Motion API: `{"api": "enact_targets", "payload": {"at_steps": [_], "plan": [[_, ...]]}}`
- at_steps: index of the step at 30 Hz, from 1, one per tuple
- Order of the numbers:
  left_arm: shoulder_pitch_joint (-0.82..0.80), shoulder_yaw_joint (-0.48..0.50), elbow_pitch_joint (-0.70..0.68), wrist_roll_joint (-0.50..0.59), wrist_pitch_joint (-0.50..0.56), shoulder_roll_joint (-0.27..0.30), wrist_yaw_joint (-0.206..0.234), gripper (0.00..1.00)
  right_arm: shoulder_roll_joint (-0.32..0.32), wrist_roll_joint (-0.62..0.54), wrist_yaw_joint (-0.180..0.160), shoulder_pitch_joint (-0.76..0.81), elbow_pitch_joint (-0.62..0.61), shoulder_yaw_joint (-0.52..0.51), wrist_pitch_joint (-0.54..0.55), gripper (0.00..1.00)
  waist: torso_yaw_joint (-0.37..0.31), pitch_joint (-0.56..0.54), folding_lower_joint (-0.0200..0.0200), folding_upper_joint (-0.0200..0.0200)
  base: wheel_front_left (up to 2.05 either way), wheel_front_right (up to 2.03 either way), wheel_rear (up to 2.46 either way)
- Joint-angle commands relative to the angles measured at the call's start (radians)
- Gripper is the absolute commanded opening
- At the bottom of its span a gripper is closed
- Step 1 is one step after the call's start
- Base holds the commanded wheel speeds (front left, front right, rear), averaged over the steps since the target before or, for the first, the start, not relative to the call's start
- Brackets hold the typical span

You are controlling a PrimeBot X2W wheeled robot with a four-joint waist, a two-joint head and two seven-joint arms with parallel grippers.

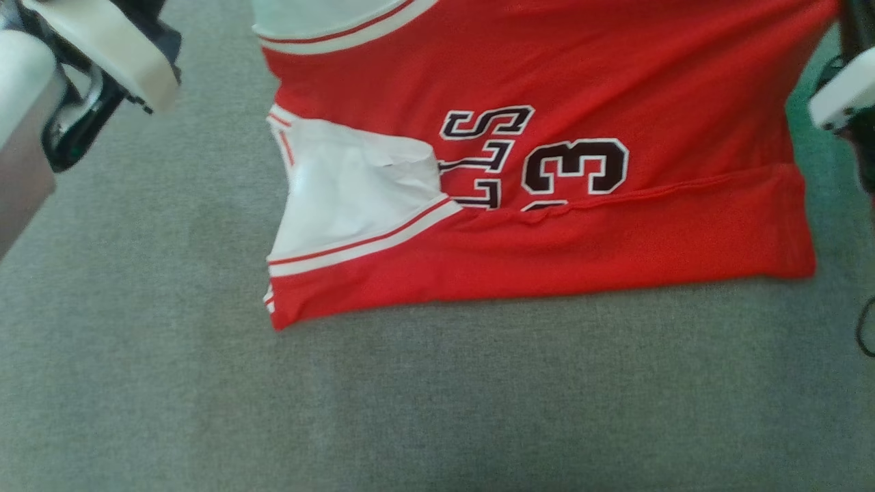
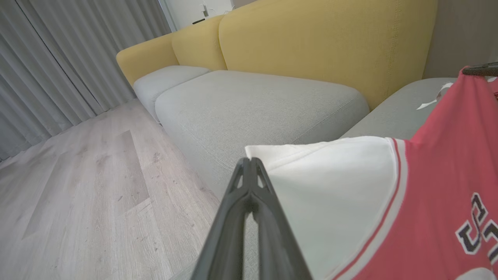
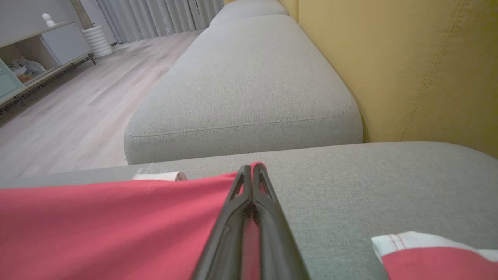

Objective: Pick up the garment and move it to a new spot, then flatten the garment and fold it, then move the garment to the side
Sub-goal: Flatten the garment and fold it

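The garment (image 1: 547, 82), a red jersey with white side panels, black letters and a 3, is held up along its far edge. Its near part lies folded over on the grey seat cushion (image 1: 437, 396). My left gripper (image 2: 251, 160) is shut on the corner of the white panel (image 2: 330, 186). My right gripper (image 3: 252, 168) is shut on the red edge of the garment (image 3: 116, 225). In the left wrist view, dark fingers (image 2: 480, 70) hold the far red corner. The pale left wrist (image 1: 102, 41) and right wrist (image 1: 844, 96) flank the garment in the head view.
Grey sofa cushions (image 3: 249, 77) run along a yellow backrest (image 2: 330, 42). Wooden floor (image 2: 78, 194) and grey curtains (image 2: 58, 58) lie beyond. A low cabinet (image 3: 35, 58) stands far off. A red corner with white trim (image 3: 428, 252) rests on the cushion. A black cable (image 1: 867, 335) hangs at the right.
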Motion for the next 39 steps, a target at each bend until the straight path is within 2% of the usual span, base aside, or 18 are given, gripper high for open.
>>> {"api": "enact_targets", "payload": {"at_steps": [1,11,20,28,32,33,34,35,36,39], "plan": [[-0.025,0.05,-0.004,-0.004,-0.013,0.032,0.002,0.0,-0.034,0.022,-0.001,0.033,-0.047,0.0,-0.012,0.0,0.015,-0.024,0.0,0.0,0.0,0.0,0.0],[0.164,0.046,-0.127,-0.002,-0.044,0.085,0.005,0.0,-0.094,0.09,-0.001,0.265,-0.173,-0.034,-0.024,0.0,0.061,-0.09,0.0,0.0,0.0,0.0,0.0],[0.405,0.099,-0.311,0.048,-0.048,0.141,0.106,0.0,-0.085,0.069,-0.001,0.456,-0.29,-0.116,-0.005,0.0,0.083,-0.116,0.0,0.0,0.0,0.0,0.0],[0.56,0.168,-0.387,0.079,-0.048,0.149,0.152,0.0,-0.053,0.03,-0.001,0.592,-0.376,-0.186,0.029,0.0,0.089,-0.112,0.0,0.0,0.0,0.0,0.0],[0.628,0.203,-0.401,0.097,-0.049,0.131,0.166,0.0,-0.028,0.009,-0.001,0.627,-0.398,-0.209,0.039,0.0,0.087,-0.103,0.0,0.0,0.0,0.0,0.0],[0.66,0.224,-0.402,0.107,-0.049,0.114,0.173,0.0,-0.011,0.001,-0.001,0.635,-0.399,-0.219,0.041,0.36,0.086,-0.102,0.0,0.0,0.0,0.0,0.0],[0.676,0.237,-0.4,0.113,-0.049,0.104,0.18,0.22,-0.005,-0.005,-0.001,0.641,-0.4,-0.222,0.041,0.8,0.087,-0.103,0.0,0.0,0.0,0.0,0.0],[0.691,0.251,-0.398,0.121,-0.049,0.093,0.188,0.5,0.004,-0.008,-0.001,0.647,-0.401,-0.23,0.04,1.0,0.087,-0.105,0.0,0.0,0.0,0.0,0.0],[0.708,0.269,-0.399,0.13,-0.049,0.08,0.197,1.0,0.015,-0.01,-0.001,0.653,-0.402,-0.247,0.033,1.0,0.087,-0.107,0.0,0.0,0.0,0.0,0.0],[0.772,0.372,-0.425,0.176,-0.049,0.024,0.251,1.0,0.042,-0.018,-0.001,0.69,-0.414,-0.288,0.008,1.0,0.089,-0.116,0.0,0.0,0.0,0.0,0.0]]}}
